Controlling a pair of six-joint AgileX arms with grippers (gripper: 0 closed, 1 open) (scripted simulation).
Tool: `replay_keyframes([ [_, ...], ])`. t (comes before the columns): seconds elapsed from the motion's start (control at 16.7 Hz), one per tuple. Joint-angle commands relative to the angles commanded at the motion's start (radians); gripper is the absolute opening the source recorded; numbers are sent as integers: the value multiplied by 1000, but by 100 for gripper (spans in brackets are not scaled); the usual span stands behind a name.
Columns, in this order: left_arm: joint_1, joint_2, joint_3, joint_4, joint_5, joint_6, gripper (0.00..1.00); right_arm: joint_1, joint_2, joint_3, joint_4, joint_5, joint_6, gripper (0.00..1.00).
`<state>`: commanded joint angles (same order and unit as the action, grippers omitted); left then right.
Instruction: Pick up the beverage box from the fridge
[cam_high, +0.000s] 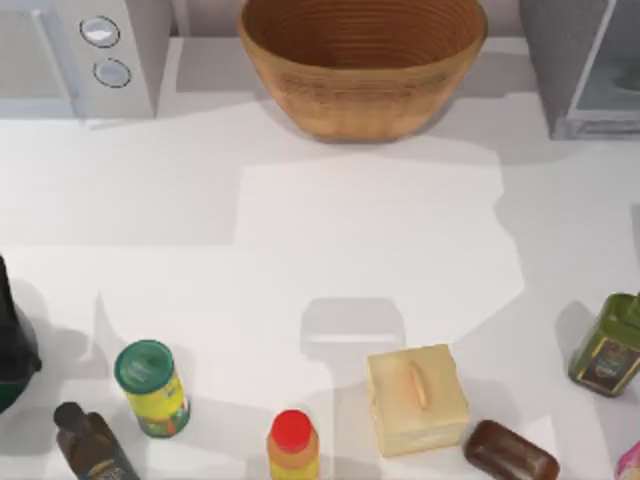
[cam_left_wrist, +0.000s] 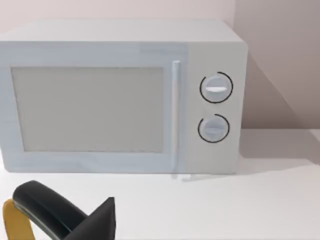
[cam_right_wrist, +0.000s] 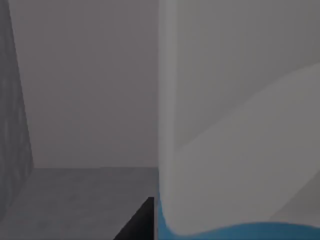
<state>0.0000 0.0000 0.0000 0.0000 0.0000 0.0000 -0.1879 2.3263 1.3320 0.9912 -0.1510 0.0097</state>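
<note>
Standing inside the grey fridge (cam_right_wrist: 75, 125), the beverage box (cam_right_wrist: 240, 125) looms close; claw state apparently indiscernible.

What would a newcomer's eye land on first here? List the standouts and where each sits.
The big woven basket dominates the far middle of the table, flanked by the white microwave at the far left and the grey fridge at the far right. Along the near edge stand small items, among them a pale yellow block and a red-capped bottle. The right wrist view is pressed close against the beverage box, white above a blue band, inside a grey interior.
</note>
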Motion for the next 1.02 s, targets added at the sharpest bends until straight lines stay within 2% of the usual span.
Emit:
replay_keyframes([
  [0.18,0,0,0,0,0,0,100,0,0,0,0,0,0,2],
  [0.24,0,0,0,0,0,0,100,0,0,0,0,0,0,0],
  [0.78,0,0,0,0,0,0,100,-3,-5,0,-3,0,1,0],
  [1.02,0,0,0,0,0,0,100,-3,-58,13,-72,-1,0,0],
])
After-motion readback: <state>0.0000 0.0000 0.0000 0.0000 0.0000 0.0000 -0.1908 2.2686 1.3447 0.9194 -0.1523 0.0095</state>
